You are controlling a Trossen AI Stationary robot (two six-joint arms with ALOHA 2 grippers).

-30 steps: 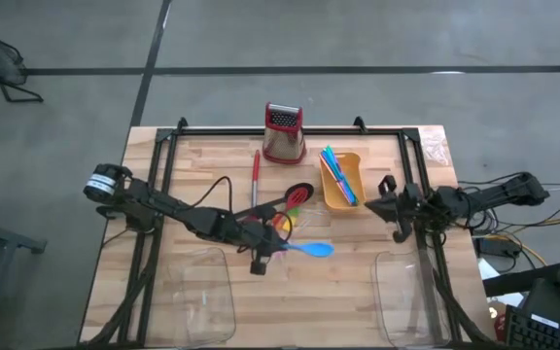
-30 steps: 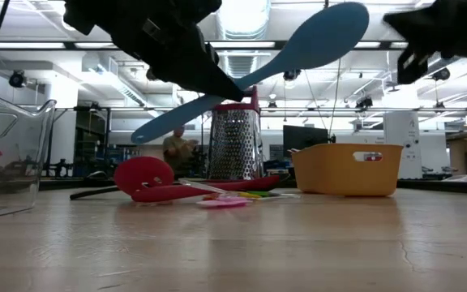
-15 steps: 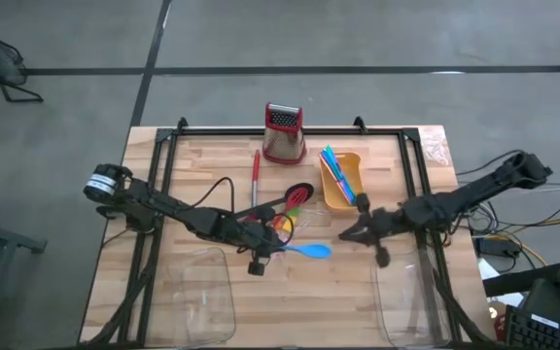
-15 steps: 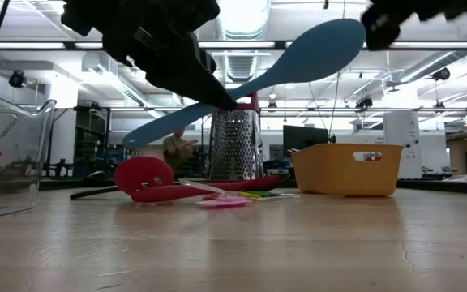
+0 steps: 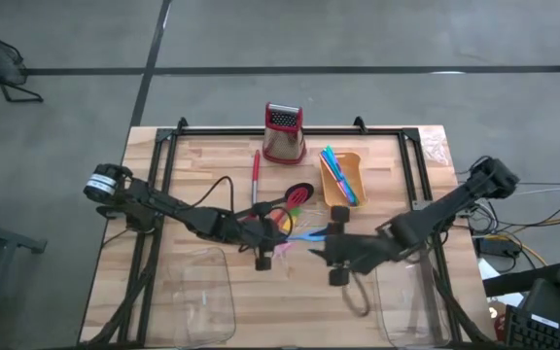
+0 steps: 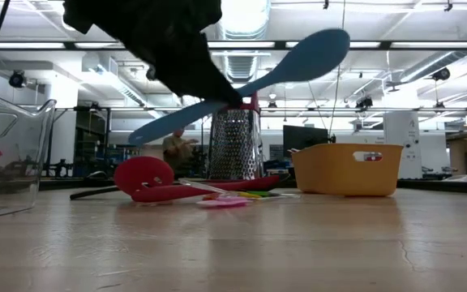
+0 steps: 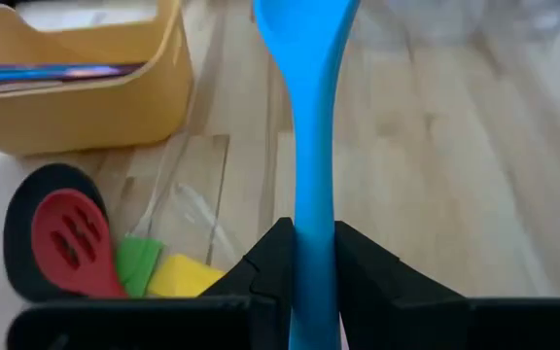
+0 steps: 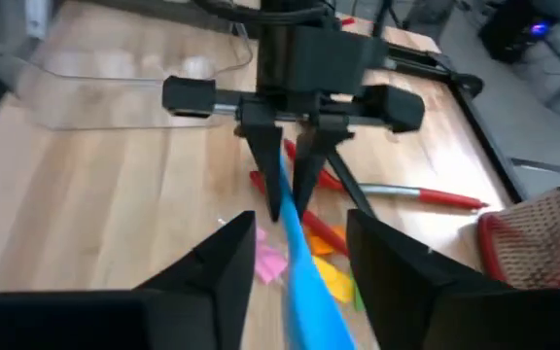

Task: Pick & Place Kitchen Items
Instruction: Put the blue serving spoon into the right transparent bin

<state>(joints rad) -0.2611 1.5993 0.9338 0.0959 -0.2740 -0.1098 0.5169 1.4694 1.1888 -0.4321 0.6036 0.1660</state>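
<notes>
A blue spoon point(image 6: 298, 61) hangs in the air above the table's middle, with my left gripper point(image 5: 275, 240) shut on its handle. In the right wrist view my right gripper point(image 8: 299, 262) is open. Its fingers stand on either side of the spoon's bowl end point(image 8: 309, 292) with a gap on each side. In the high view it covers the bowl. On the table below lie a red slotted spatula point(image 5: 297, 197) on a black ladle point(image 7: 22, 190), and small pink, yellow and green pieces point(image 8: 329, 277). My left gripper pinches the spoon's handle point(image 7: 314, 277) about midway along, between its two fingers. The fingers point(image 6: 209, 81) slant down from above and lie across the handle. The spoon is clear of the table and tilted, its bowl point(image 6: 319, 49) higher and toward the table's right.
A metal grater point(image 5: 283, 132) stands at the far edge, with a red-handled tool point(image 5: 256, 177) in front of it. A yellow bin point(image 5: 343, 185) holds coloured sticks. Clear plastic trays lie near the front left point(image 5: 207, 292) and front right point(image 5: 406, 297).
My right gripper has come from the table's right side toward the left and near edge, up to the spoon's bowl end. My left gripper has kept the spoon lifted in about the same place.
</notes>
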